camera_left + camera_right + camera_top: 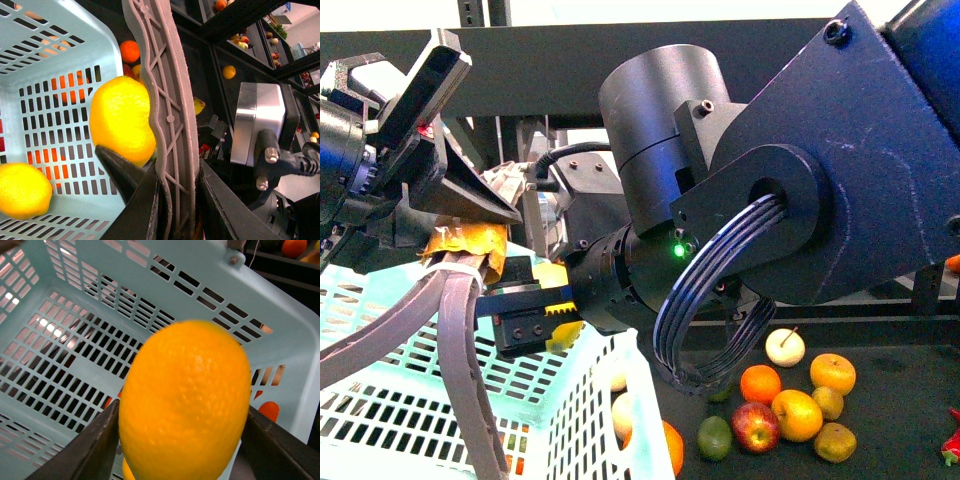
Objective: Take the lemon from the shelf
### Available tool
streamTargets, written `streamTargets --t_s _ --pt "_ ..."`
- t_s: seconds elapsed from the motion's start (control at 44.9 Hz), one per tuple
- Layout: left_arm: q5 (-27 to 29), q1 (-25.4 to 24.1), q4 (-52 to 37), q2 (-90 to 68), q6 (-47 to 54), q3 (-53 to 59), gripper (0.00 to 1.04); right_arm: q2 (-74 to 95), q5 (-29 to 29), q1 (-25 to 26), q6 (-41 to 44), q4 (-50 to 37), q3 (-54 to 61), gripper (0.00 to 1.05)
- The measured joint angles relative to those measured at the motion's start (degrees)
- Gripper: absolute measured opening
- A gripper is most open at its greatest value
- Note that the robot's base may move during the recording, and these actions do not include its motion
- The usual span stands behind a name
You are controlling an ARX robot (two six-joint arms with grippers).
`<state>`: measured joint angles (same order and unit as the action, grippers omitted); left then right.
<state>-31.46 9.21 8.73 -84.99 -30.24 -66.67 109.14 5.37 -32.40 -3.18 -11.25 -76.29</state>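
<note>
- Far left, the left claw [460, 255] is clamped on the grey basket handle [460, 350]. In the left wrist view its dark fingers [135, 200] press on either side of that strap, holding the turquoise basket [590, 400] up in front of the shelf [910, 340].
- Down inside the basket, a second lemon [25, 190] lies on the slotted floor.
- Middle of the picture: the right claw [535, 310] hangs just above the basket's rim, pinching the lemon [185, 405] across its middle. In the right wrist view both jaws sit snug against the skin, with the basket floor below.
- So the lemon is off the shelf and in the air over the basket, touching nothing but the claw as far as I can tell.
- Over on the right, the dark deck carries other fruit: a green lime [714, 437], a red apple [755, 425] and an orange [760, 383], all well apart from the claw.
- My read: the pick itself looks done and this is the drop-off.
- The next move calls for easing the lemon down inside the rim, clear of the handle. Then the right jaws spread to let it settle beside the other one, while the left arm holds the basket steady.
</note>
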Motion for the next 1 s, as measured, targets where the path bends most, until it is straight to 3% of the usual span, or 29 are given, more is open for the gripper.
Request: streamTargets --t_s 0.2,0.378,0.467,0.645,0.846,1.002 --pt "0.0 0.0 0.0 0.0 0.0 0.0 0.17 -0.1 -1.0 0.7 0.2 0.1 0.0 0.98" --pt "-0.1 0.0 0.0 0.0 -0.2 0.1 0.17 -3.4 -4.9 3.8 0.7 -0.2 2.4 0.97" --pt "0.0 0.0 0.0 0.0 -0.2 0.1 0.16 -9.4 -11.3 8.0 3.1 -4.2 6.2 0.97" --pt "0.0 0.0 0.0 0.0 -0.2 0.1 0.16 -28.6 -17.9 15.5 9.2 -11.8 20.0 0.97" --pt "-0.1 0.0 0.0 0.0 -0.4 0.1 0.16 -49.7 -23.0 15.5 10.5 -10.3 35.3 0.97" --pt "0.0 0.0 0.0 0.0 -0.4 0.1 0.16 -67.7 -33.3 11.1 10.9 -5.2 46.3 0.97"
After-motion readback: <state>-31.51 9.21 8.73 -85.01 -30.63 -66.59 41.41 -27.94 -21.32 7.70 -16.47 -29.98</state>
